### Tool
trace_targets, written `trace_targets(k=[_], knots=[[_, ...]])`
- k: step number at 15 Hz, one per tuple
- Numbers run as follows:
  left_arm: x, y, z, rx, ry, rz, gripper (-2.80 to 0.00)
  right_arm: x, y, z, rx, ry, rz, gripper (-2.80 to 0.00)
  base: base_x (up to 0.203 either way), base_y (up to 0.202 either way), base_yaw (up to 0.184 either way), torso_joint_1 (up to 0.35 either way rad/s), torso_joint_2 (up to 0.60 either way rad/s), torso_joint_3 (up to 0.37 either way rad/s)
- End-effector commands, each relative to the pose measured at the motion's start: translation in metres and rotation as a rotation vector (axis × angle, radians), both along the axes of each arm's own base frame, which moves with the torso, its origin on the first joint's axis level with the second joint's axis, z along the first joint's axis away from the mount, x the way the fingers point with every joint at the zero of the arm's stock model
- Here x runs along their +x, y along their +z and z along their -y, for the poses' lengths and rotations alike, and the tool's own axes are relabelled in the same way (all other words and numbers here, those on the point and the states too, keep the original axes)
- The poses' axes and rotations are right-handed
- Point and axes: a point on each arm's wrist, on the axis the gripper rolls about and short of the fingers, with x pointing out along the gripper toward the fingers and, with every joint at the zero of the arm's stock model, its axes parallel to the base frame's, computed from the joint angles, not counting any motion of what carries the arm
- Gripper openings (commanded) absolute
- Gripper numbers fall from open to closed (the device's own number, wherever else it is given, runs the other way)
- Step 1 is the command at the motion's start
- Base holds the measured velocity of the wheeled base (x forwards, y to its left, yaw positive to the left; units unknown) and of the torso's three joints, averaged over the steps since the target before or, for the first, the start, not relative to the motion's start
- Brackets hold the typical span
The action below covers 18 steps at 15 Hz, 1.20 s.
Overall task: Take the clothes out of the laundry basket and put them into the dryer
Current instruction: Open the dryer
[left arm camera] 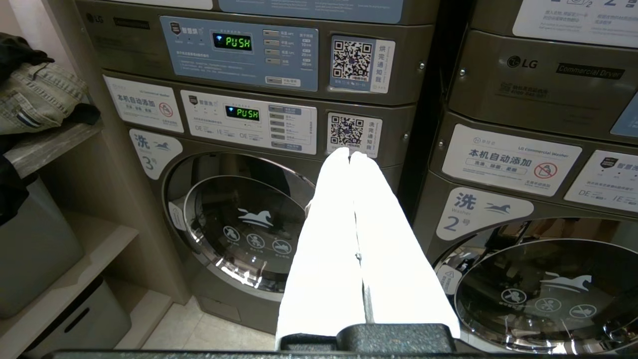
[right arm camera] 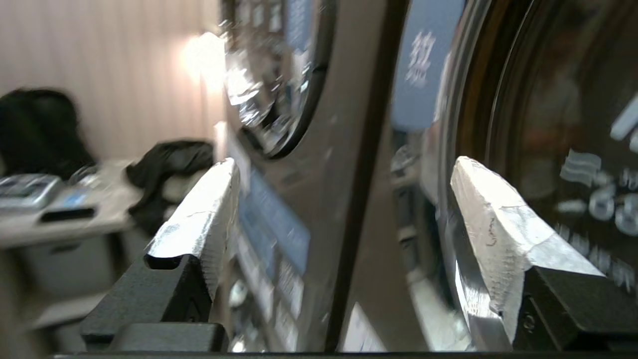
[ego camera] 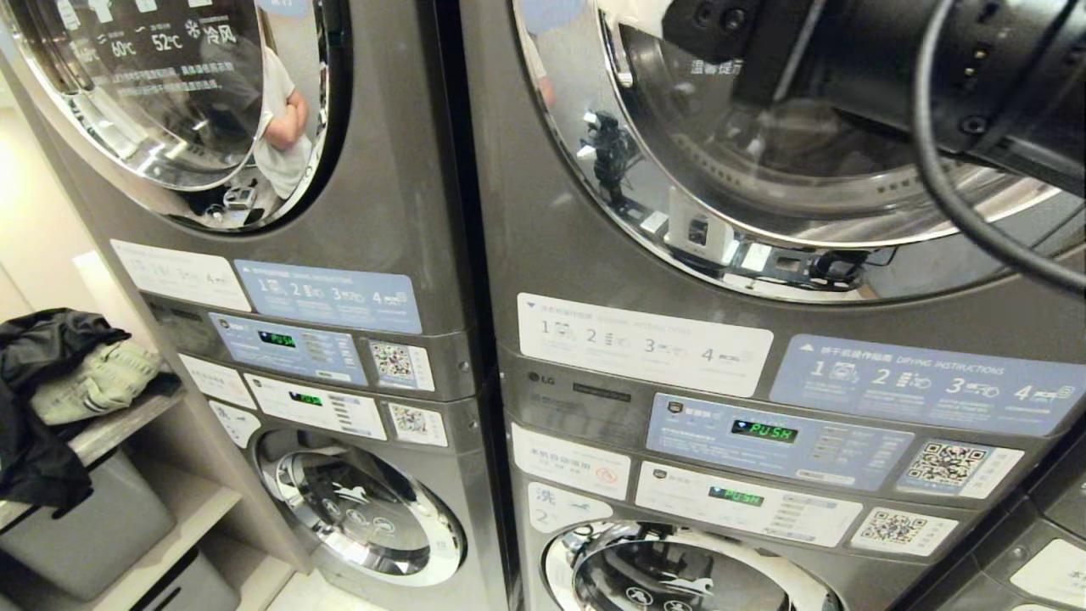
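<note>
Clothes lie heaped on a shelf at the left: a black garment (ego camera: 42,348) and a pale denim one (ego camera: 97,382), which the left wrist view also catches (left arm camera: 40,97). I cannot pick out a laundry basket. The right-hand upper dryer (ego camera: 764,170) shows its chrome-ringed glass door, with my black right arm (ego camera: 933,76) raised in front of it. My right gripper (right arm camera: 344,160) is open and empty, close to that door's rim. My left gripper (left arm camera: 349,152) hangs low and parked with its white fingers pressed together, pointing at the lower washers.
Two stacks of grey machines fill the view, dryers above washers (ego camera: 365,509). Grey bins (ego camera: 85,526) sit under the shelf at the left. A person's reflection (ego camera: 284,127) shows in the left dryer's door. A black cable (ego camera: 959,204) loops off my right arm.
</note>
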Motion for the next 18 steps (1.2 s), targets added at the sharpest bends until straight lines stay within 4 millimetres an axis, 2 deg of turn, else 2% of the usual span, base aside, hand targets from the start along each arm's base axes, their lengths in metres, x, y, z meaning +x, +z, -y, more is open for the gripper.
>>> trace_targets(k=[1, 3, 6, 11, 18], knots=[[0.003, -0.009, 0.000, 0.000, 0.000, -0.033, -2.80, 0.039, -0.009, -0.026, -0.001, -0.058, -0.009, 0.00, 0.000, 0.000, 0.000, 0.000, 0.00, 0.000], [0.003, -0.009, 0.000, 0.000, 0.000, -0.033, -2.80, 0.062, -0.007, -0.036, 0.019, -0.097, 0.010, 0.00, 0.000, 0.000, 0.000, 0.000, 0.00, 0.000], [0.003, -0.009, 0.000, 0.000, 0.000, -0.033, -2.80, 0.087, -0.007, -0.036, 0.017, -0.133, 0.009, 0.00, 0.000, 0.000, 0.000, 0.000, 0.00, 0.000], [0.003, -0.009, 0.000, 0.000, 0.000, -0.033, -2.80, 0.092, -0.008, -0.040, 0.018, -0.125, 0.006, 0.00, 0.000, 0.000, 0.000, 0.000, 0.00, 0.000], [0.003, -0.009, 0.000, 0.000, 0.000, -0.033, -2.80, 0.091, -0.014, -0.044, -0.031, -0.029, -0.004, 0.00, 0.000, 0.000, 0.000, 0.000, 0.00, 0.000]])
